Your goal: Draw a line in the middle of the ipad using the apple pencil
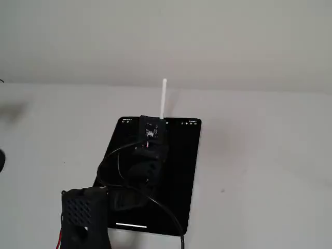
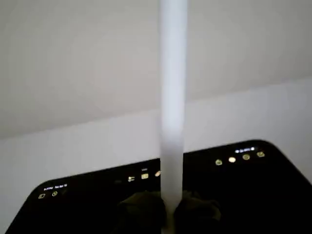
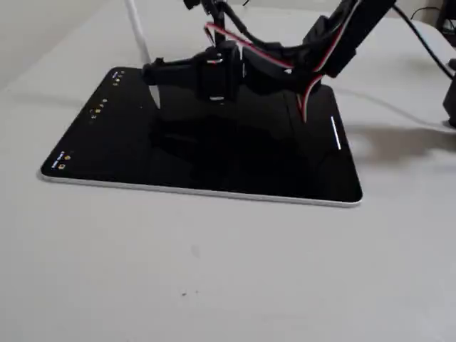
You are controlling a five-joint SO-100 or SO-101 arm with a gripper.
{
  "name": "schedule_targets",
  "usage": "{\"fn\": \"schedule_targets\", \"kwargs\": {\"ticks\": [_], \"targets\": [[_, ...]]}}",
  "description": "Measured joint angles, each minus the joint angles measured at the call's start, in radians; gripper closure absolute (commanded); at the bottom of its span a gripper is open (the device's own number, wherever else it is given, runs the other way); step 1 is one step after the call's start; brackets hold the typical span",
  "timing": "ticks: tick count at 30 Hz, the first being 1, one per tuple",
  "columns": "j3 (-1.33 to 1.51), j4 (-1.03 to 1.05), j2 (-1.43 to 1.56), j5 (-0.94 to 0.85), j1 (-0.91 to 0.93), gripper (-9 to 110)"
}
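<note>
The ipad [image 1: 181, 166] lies flat on the table, its black screen lit with a row of tiny icons at the far end. My gripper [image 1: 157, 122] hangs over that far half, shut on the apple pencil [image 1: 164, 98]. The white apple pencil [image 3: 137, 28] leans up and away, and its lower end reaches down to the ipad [image 3: 214, 160] near the icon row; contact cannot be told. In the wrist view the apple pencil [image 2: 173, 97] rises between my dark fingers [image 2: 141, 212] above the ipad [image 2: 253, 200]. A short thin white line [image 3: 335, 134] shows near the edge by the arm's base.
The arm's black base [image 1: 83, 212] and cables [image 3: 285, 60] sit at the ipad's near end. A bare light-grey table [image 3: 214, 285] surrounds the ipad on all sides. A dark object [image 3: 450, 92] stands at the right edge of a fixed view.
</note>
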Motion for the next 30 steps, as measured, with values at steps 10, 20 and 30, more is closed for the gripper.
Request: {"fn": "schedule_targets", "kwargs": {"ticks": [10,20,30], "targets": [[0.0,-0.009,0.0,-0.003,0.0,102],[0.032,-0.078,-0.002,-0.023,0.0,102],[0.15,-0.204,-0.002,-0.041,-0.002,102]]}}
